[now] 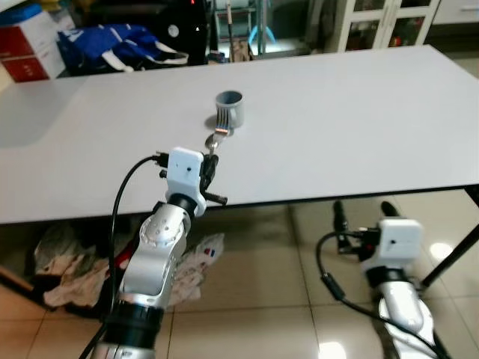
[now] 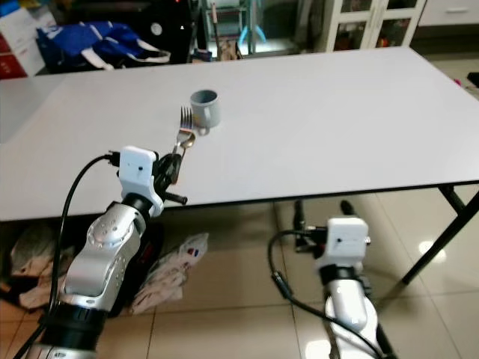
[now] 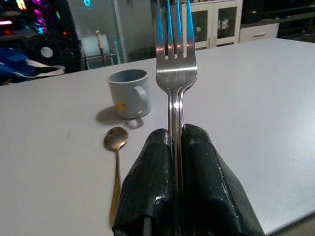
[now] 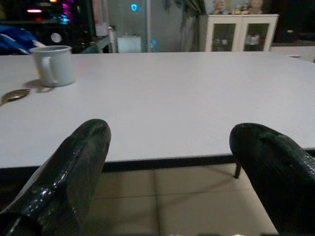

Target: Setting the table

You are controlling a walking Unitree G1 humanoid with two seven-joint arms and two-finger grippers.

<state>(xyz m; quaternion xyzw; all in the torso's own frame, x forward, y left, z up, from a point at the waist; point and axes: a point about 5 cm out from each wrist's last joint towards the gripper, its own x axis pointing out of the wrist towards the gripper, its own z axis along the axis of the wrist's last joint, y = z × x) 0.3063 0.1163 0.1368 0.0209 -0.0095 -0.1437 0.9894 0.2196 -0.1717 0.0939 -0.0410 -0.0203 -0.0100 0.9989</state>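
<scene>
The robot's right claw [image 1: 361, 212] hangs in front of the desk's near edge over the tiled floor [image 1: 284, 299], its two black fingers [image 4: 78, 167] spread wide apart and gripping nothing, the desk's underside edge and the floor showing between them in the right wrist view. Its left claw [image 2: 174, 166] reaches over the near edge of the white desk [image 1: 359, 127], fingers pressed tight together on the handle of a steel fork [image 3: 175, 69], which stands upright with its tines pointing up and away from the wrist. Just beside the clamped fingers, a gold-coloured spoon [image 3: 116, 147] lies flat on the desk with its bowl toward a pale grey mug [image 1: 229, 108]; spoon and mug sit near each other but apart, the mug standing upright roughly midway between the near and far edges and left of the desk's middle, its handle turned toward the near edge. The fork's tines rise in front of the mug in the head views, without touching it. Beyond the far edge, a blue bag [image 1: 112, 45] rests at the left beside red-and-white boxes [image 1: 30, 45], and a white glass-fronted cabinet [image 1: 382, 22] stands at the right. Crumpled cloth and bags [image 1: 67, 262] lie on the floor beneath the desk's left side.
</scene>
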